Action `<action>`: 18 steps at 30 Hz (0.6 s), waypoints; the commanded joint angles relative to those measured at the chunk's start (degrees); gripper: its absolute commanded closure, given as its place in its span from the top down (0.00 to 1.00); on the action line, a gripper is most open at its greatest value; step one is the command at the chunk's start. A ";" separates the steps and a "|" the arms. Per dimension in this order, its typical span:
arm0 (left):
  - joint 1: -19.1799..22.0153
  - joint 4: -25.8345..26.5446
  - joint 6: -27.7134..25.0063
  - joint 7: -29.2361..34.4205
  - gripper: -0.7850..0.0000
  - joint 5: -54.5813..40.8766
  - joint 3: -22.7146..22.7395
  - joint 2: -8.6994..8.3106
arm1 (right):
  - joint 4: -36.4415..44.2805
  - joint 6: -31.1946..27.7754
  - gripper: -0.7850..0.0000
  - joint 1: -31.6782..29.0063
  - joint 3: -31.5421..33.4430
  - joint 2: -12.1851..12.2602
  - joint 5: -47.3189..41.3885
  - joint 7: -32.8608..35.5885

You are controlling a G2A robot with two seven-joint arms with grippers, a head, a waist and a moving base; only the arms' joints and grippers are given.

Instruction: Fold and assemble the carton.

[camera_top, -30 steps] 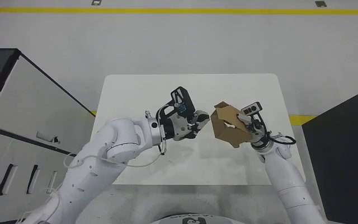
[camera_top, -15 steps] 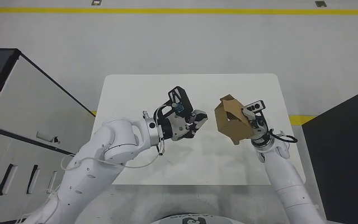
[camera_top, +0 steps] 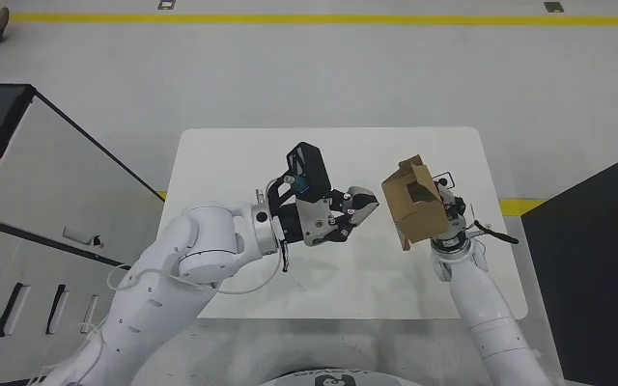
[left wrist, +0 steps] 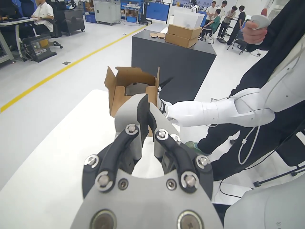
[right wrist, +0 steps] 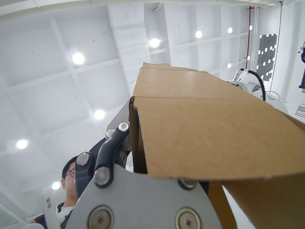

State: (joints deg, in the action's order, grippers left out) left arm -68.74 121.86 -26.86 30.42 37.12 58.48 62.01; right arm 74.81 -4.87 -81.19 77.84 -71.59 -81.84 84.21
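The brown carton (camera_top: 415, 201) is held up above the right side of the white table (camera_top: 241, 154), tilted, with its flaps partly raised. My right gripper (camera_top: 443, 208) is shut on one of its walls; in the right wrist view that wall (right wrist: 205, 129) runs down between the fingers (right wrist: 118, 132). My left gripper (camera_top: 361, 204) hovers over the middle of the table, a short gap to the left of the carton, shut with nothing in it. In the left wrist view its dark pads (left wrist: 143, 114) press together, and the carton's open inside (left wrist: 129, 84) faces them.
A black cabinet (camera_top: 579, 251) stands off the table's right edge and another (camera_top: 29, 125) to the left. The left wrist view shows that right-hand black cabinet (left wrist: 171, 51) with finished cardboard boxes (left wrist: 182, 35) on top.
The right arm has swung the carton rightward and turned it more upright. The left gripper has closed from open, its wrist staying nearly in place.
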 commanded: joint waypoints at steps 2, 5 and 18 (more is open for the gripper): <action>-0.03 0.00 -0.01 -0.03 0.00 -0.09 0.01 -0.01 | 0.02 0.03 0.00 -0.02 0.01 0.01 0.04 -0.04; -0.47 0.11 0.26 -0.46 0.00 0.73 -0.30 0.03 | 1.09 0.18 0.00 -0.35 -0.05 0.00 0.82 -1.50; 5.89 -1.83 2.33 1.38 0.00 5.16 -5.40 1.52 | 2.49 0.26 0.00 -1.59 0.06 0.21 8.01 0.40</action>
State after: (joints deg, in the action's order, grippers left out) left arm -63.13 120.15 -24.50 31.76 42.42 53.30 63.46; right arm 77.30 -4.62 -82.75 77.92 -71.39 -74.26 84.52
